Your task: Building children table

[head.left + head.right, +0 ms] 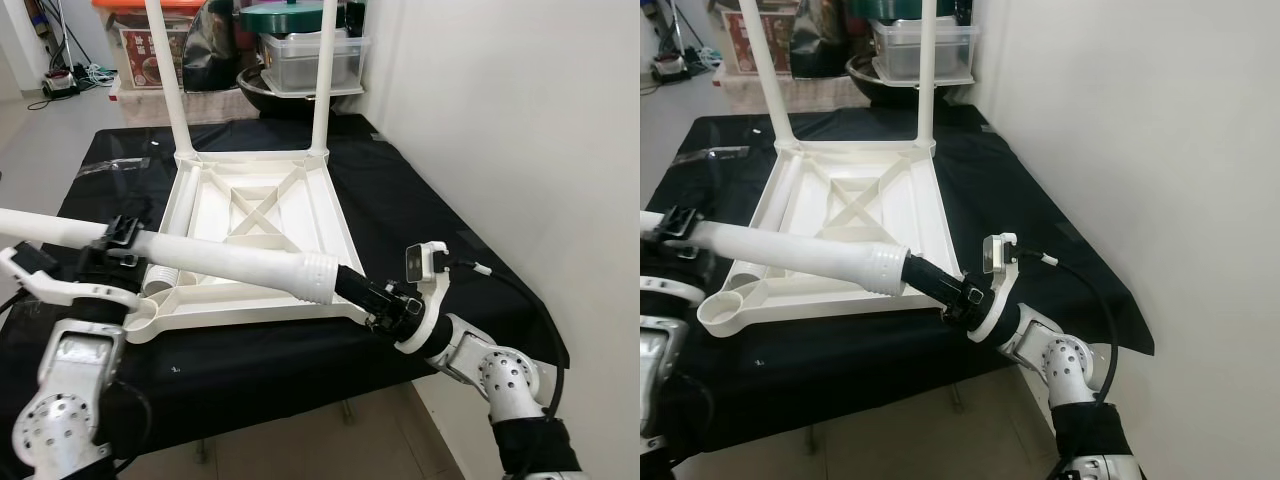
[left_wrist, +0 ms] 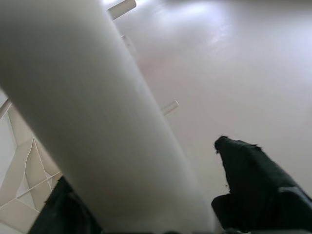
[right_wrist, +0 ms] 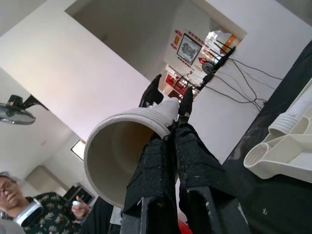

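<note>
The white children's table top (image 1: 250,215) lies upside down on a black-covered table (image 1: 420,220). Two white legs (image 1: 168,75) (image 1: 325,70) stand upright in its far corners. A third, loose leg (image 1: 220,258) hangs level above the near edge, its ribbed open end (image 3: 117,151) pointing right. My left gripper (image 1: 112,243) is shut around the leg's shaft (image 2: 97,122). My right gripper (image 1: 350,287) is shut on the rim of the open end, its fingers (image 3: 195,156) pressed together there. An empty round socket (image 1: 725,310) shows at the near left corner.
Clear storage boxes (image 1: 310,55) and a dark bowl (image 1: 265,92) stand behind the table. A white wall (image 1: 520,120) runs close along the right side. The near table edge lies just below my arms. A person (image 3: 19,204) shows in the right wrist view.
</note>
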Available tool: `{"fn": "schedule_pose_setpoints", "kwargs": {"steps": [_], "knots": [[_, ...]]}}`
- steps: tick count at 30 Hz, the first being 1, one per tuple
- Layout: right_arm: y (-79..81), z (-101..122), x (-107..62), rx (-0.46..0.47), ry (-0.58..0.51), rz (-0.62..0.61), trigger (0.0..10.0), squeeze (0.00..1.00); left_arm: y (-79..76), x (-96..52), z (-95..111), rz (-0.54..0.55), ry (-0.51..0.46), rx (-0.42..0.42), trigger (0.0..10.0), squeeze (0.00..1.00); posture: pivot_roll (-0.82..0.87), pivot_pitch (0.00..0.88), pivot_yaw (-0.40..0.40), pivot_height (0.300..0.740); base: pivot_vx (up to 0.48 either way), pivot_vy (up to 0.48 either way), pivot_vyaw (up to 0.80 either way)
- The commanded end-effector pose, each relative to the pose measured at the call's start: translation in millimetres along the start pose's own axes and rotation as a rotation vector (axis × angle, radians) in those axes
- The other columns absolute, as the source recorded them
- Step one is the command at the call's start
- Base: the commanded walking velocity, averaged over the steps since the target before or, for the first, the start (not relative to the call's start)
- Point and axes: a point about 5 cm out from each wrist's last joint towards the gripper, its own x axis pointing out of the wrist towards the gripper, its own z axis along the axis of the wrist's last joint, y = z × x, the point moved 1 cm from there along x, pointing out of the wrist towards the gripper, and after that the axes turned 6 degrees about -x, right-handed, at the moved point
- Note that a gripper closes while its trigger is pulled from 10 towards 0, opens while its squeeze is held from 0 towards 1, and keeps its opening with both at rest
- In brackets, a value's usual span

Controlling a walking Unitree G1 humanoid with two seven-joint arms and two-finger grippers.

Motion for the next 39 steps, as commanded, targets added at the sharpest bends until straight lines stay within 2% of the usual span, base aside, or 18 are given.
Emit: {"fn": "schedule_pose_setpoints", "kwargs": {"steps": [1, 7, 11, 12, 13, 14, 15, 16, 22, 26, 28, 30, 32, 35, 36, 37, 38, 39], "knots": [[3.7, -1, 7.3, -0.009, 0.037, 0.044, 0.0, 0.00, -2.7, -1.2, -2, -0.020, 0.016, -0.001, 0.0, 0.00, 0.07, 0.000, -0.081, 0.740, 0.000, 0.000, 0.00], [1.4, 3, 13.2, -0.041, 0.058, 0.042, 0.0, 0.00, -13.7, -2.6, -17, -0.080, 0.069, 0.027, 0.0, 0.00, 0.08, 0.000, -0.088, 0.740, 0.000, 0.000, 0.00], [-7.4, 2, 14.8, -0.068, 0.093, -0.038, 0.0, 0.00, -20.9, -1.7, -22, -0.112, 0.085, 0.006, 0.0, 0.00, 0.08, 0.000, -0.089, 0.740, 0.000, 0.000, 0.00], [-19.3, 0, 14.9, -0.094, 0.146, -0.138, 10.0, 0.00, -23.8, -1.1, -24, -0.122, 0.087, -0.003, 0.0, 0.00, 0.07, 0.000, -0.089, 0.740, 0.000, 0.000, 0.00], [-19.3, 0, 14.9, -0.094, 0.146, -0.138, 10.0, 0.00, -23.8, -1.1, -24, -0.122, 0.087, -0.003, 0.0, 0.00, 0.07, 0.000, -0.089, 0.740, 0.000, 0.000, 0.00], [-28.4, -2, 13.7, -0.121, 0.187, -0.217, 10.0, 0.32, -25.7, -0.6, -24, -0.127, 0.088, -0.008, 0.0, 0.00, 0.07, 0.000, -0.089, 0.740, 0.000, 0.000, 0.00], [-28.4, -2, 13.7, -0.121, 0.187, -0.217, 10.0, 0.32, -25.7, -0.6, -24, -0.127, 0.088, -0.008, 0.0, 0.00, 0.07, 0.000, -0.089, 0.740, 0.000, 0.000, 0.00], [-36.2, 1, 10.7, -0.112, 0.169, -0.272, 10.0, 1.00, -27.2, 0.3, -24, -0.127, 0.085, -0.004, 0.0, 0.00, 0.07, 0.000, -0.091, 0.740, 0.000, 0.000, 0.00], [-44.9, 4, -5.4, -0.141, 0.201, -0.324, 10.0, 1.00, -31.8, 2.8, -23, -0.122, 0.083, 0.046, 0.0, 0.00, 0.07, 0.000, -0.091, 0.740, 0.000, 0.000, 0.00], [-46.7, 2, -60.2, -0.216, 0.390, -0.358, 10.0, 1.00, -35.1, 2.7, -14, -0.121, 0.057, 0.094, 0.0, 0.00, 0.07, 0.000, -0.092, 0.740, 0.000, 0.000, 0.00], [-46.7, 2, -60.2, -0.216, 0.390, -0.358, 10.0, 1.00, -35.1, 2.7, -14, -0.121, 0.057, 0.094, 0.0, 0.00, 0.07, 0.000, -0.092, 0.740, 0.000, 0.000, 0.00], [-42.4, 13, -82.6, -0.225, 0.398, -0.395, 10.0, 1.00, -36.0, 0.6, -11, -0.119, 0.049, 0.108, 0.0, 0.00, 0.07, 0.000, -0.094, 0.740, 0.000, 0.000, 0.00], [-40.7, 18, -89.5, -0.236, 0.397, -0.409, 10.0, 1.00, -36.6, -0.5, -10, -0.119, 0.046, 0.111, 0.0, 0.00, 0.07, 0.000, -0.091, 0.740, 0.000, 0.000, 0.00], [-45.9, 35, -100.6, -0.326, 0.394, -0.496, 10.0, 1.00, -38.3, -2.3, -13, -0.125, 0.060, 0.113, 0.0, 0.00, 0.07, 0.000, -0.083, 0.740, 0.000, 0.000, 0.00], [-50.1, 50, -94.2, -0.394, 0.364, -0.547, 10.0, 0.24, -38.5, -2.2, -17, -0.130, 0.085, 0.126, 0.0, 0.00, 0.06, 0.000, -0.067, 0.740, 0.000, 0.000, 0.00], [-50.1, 50, -94.2, -0.394, 0.364, -0.547, 10.0, 0.24, -38.5, -2.2, -17, -0.130, 0.085, 0.126, 0.0, 0.00, 0.06, 0.000, -0.067, 0.740, 0.000, 0.000, 0.00], [-50.6, 68, -78.5, -0.453, 0.316, -0.553, 10.0, 0.00, -38.5, -0.8, -21, -0.134, 0.117, 0.145, 0.0, 0.00, 0.06, 0.000, -0.062, 0.740, 0.000, 0.000, 0.00], [-50.6, 68, -78.5, -0.453, 0.316, -0.553, 10.0, 0.00, -38.5, -0.8, -21, -0.134, 0.117, 0.145, 0.0, 0.00, 0.06, 0.000, -0.062, 0.740, 0.000, 0.000, 0.00]]}}
